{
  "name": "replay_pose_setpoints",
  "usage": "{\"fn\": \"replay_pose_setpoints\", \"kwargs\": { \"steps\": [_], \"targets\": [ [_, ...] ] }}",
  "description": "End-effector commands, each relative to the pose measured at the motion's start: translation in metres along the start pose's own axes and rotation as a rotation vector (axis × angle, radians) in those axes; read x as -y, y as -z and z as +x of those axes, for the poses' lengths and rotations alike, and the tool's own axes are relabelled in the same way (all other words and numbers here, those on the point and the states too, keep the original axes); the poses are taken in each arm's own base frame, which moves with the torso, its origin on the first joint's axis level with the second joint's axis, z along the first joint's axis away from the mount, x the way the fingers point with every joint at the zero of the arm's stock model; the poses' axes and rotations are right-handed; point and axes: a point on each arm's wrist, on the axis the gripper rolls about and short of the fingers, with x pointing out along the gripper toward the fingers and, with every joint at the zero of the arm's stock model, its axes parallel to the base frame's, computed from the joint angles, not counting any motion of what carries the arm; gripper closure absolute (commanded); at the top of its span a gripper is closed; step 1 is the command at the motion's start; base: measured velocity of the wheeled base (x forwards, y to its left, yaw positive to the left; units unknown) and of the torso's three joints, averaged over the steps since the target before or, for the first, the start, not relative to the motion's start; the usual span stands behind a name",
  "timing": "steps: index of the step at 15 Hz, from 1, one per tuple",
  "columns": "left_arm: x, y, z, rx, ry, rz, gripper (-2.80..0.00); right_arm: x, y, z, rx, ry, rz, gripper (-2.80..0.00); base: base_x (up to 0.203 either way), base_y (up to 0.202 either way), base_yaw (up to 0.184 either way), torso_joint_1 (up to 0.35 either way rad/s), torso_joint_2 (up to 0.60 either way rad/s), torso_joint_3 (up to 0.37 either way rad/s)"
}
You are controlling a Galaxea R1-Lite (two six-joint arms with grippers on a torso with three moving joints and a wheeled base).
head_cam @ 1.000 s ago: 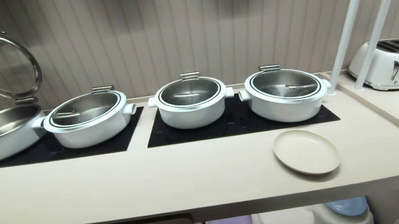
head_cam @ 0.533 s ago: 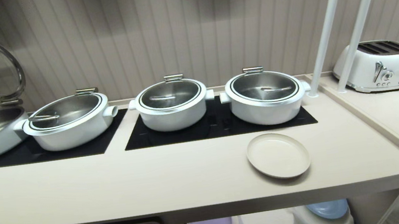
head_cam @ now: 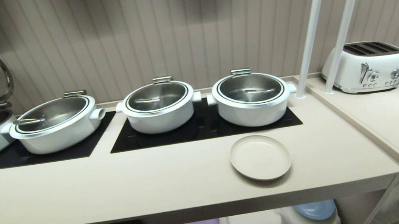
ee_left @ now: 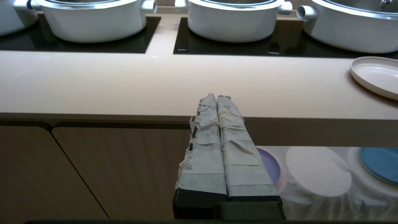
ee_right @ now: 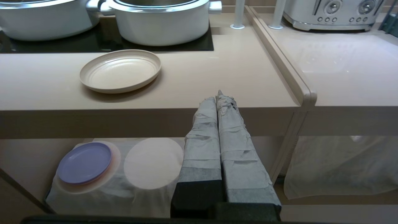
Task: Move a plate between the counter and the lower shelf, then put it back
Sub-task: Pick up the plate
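Evidently waiting: cream plate (head_cam: 260, 157) flat on tabletop (head_cam: 117, 186) before rightmost pot (head_cam: 251, 100); left fingers (ee_left: 231, 124) and right fingers (ee_right: 203, 124) clenched, empty, below plate.

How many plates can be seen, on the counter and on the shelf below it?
3. The cream plate lies on the counter. The lilac plate and the blue plate rest on the outer pads of the lower shelf; its middle pad is bare.
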Motion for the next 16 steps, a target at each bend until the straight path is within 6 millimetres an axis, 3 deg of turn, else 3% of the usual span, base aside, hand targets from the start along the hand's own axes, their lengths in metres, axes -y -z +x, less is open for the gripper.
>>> {"fn": "replay_pose_setpoints", "kwargs": {
  "steps": [1,16],
  "targets": [
    [0.0,0.0002,0.0001,-0.002,-0.001,-0.001,0.0,-0.0001,-0.0001,0.0001,0.0,0.001,0.0,0.0,0.0,0.0,0.0,0.0,0.0,0.0],
    [-0.0001,0.0002,0.0001,-0.002,0.0,-0.001,0.0,-0.0001,-0.0004,0.0001,0.003,-0.009,-0.031,0.0,0.0,0.0,0.0,0.0,0.0,0.0]
  ]
}}
